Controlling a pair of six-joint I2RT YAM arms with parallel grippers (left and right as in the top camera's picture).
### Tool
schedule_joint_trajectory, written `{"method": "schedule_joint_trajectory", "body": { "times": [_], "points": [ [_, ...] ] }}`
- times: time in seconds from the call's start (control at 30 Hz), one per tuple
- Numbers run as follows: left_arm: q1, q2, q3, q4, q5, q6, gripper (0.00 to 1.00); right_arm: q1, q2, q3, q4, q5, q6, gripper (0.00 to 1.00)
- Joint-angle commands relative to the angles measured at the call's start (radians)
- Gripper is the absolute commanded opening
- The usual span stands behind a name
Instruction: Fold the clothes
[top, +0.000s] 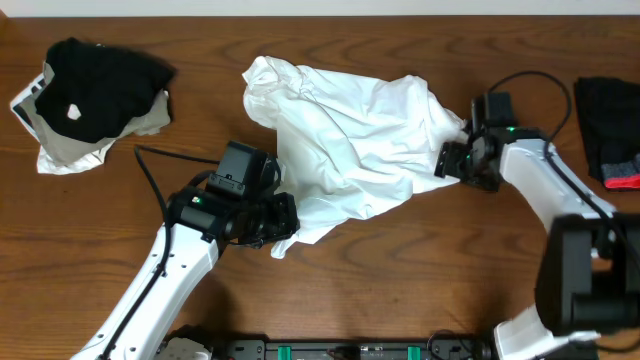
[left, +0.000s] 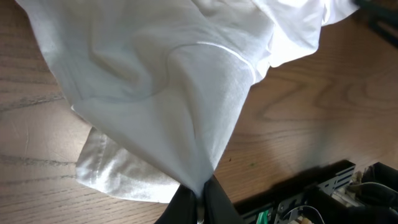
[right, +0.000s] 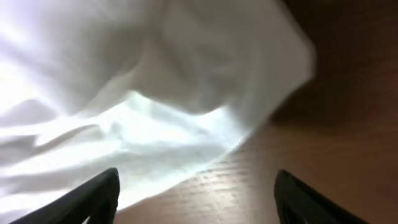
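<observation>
progress: pretty much square one. The big white cotton T-shirt (top: 350, 140) sits in a crumpled heap mid brown wooden table (top: 420, 300). No fold made yet, so flattening and folding are all left.
left gripper (top: 283, 218): clenched on the shirt's near edge.
right gripper (top: 458, 160): jaws spread wide at the shirt's right edge, grasping nothing.
left wrist view: shows cloth tenting up from the pinch; overhead hides that.
right wrist view: blurry, bare wood between the fingers (right: 81, 199).
overhead only: black garment with white spot (top: 95, 80) far left, black garment with red trim (top: 610, 125) far right.
</observation>
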Motion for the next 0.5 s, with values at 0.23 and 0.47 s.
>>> {"method": "schedule_joint_trajectory", "body": {
  "times": [0.23, 0.47],
  "points": [
    [0.006, -0.005, 0.014, 0.010, -0.008, 0.007, 0.06, -0.004, 0.001, 0.007, -0.026, 0.066, -0.061, 0.79],
    [0.006, -0.005, 0.014, 0.010, -0.008, 0.020, 0.06, -0.020, 0.065, 0.007, 0.009, 0.126, -0.124, 0.80]
  ]
}}
